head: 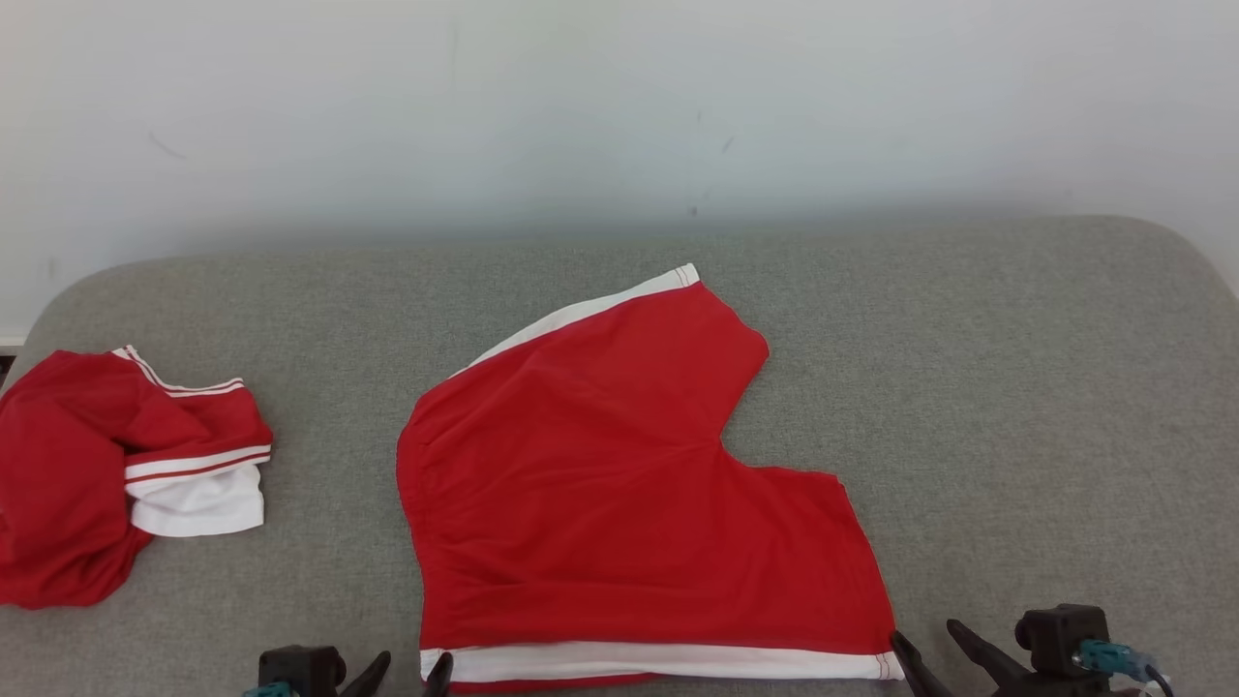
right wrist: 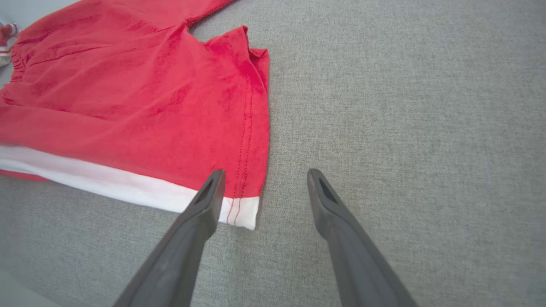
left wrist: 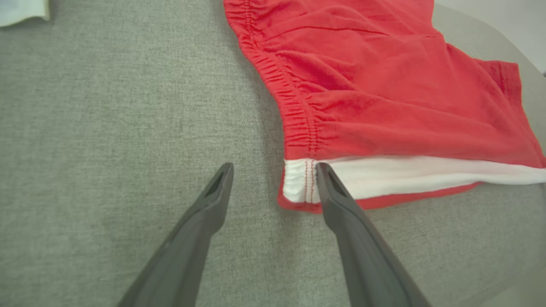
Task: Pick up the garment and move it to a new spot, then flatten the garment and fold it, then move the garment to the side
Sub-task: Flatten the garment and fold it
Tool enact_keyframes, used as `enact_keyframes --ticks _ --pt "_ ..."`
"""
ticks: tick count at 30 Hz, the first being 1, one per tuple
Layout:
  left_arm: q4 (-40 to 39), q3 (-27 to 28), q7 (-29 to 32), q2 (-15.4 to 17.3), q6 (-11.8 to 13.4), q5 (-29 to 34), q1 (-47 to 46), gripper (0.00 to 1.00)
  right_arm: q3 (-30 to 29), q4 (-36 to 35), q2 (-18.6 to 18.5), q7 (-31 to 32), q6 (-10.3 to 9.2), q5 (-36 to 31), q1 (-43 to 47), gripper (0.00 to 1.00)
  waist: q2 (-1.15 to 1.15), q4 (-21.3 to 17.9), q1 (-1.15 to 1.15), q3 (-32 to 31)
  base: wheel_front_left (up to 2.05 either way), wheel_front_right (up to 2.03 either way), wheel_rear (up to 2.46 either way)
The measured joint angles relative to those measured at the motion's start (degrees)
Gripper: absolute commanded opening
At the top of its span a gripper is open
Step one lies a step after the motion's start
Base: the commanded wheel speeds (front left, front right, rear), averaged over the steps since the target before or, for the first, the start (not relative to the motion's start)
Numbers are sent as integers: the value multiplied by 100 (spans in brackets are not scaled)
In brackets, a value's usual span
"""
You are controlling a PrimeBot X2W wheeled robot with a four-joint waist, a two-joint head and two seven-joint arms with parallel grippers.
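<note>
Spreading across most of the head view is a grey fabric cushion [head: 1016, 407] with rounded far corners and a pale wall [head: 619, 106] behind it. The garment [head: 600, 484], a pair of red shorts with a white side stripe, lies flat near the middle of the cushion. Its gathered waistband faces the robot's left, and one white-striped edge runs along the near side. A second red and white garment [head: 87, 474] sits crumpled at the far left, well apart from the shorts, and nothing lies between the two.

The left gripper [head: 411, 668] stands at the near waistband corner with its jaws wide apart and nothing in them. In the left wrist view one finger [left wrist: 341, 200] overlaps the white corner, and whether it touches cannot be told. The right gripper [head: 924, 634] is spread just as wide at the near leg-hem corner, also empty. In its wrist view one finger [right wrist: 204, 204] crosses the white hem.
</note>
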Motion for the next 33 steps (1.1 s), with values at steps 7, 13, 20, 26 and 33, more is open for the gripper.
enact_keyframes --ticks 7,13,20,26,33 --pt "-371 220 -172 141 96 -109 170 100 -225 -474 -107 -22 8 221 300 100 0 26 0 -85 0 0 0" --pt "-790 397 -390 208 162 -111 273 100 -485 -833 -159 -252 -94 283 309 100 0 25 0 -166 0 0 0" --pt "-1047 777 -759 265 347 21 276 100 -800 -1128 -114 -731 -289 178 305 100 0 33 0 -223 0 0 0" --pt "-1179 1150 -877 308 399 102 521 100 -1051 -1203 -60 -1083 -428 -4 323 100 0 -23 0 -253 0 0 0" --pt "-1299 1669 -925 297 400 332 764 100 -1361 -1303 54 -1209 -522 -221 493 100 0 -106 0 -219 0 0 0"
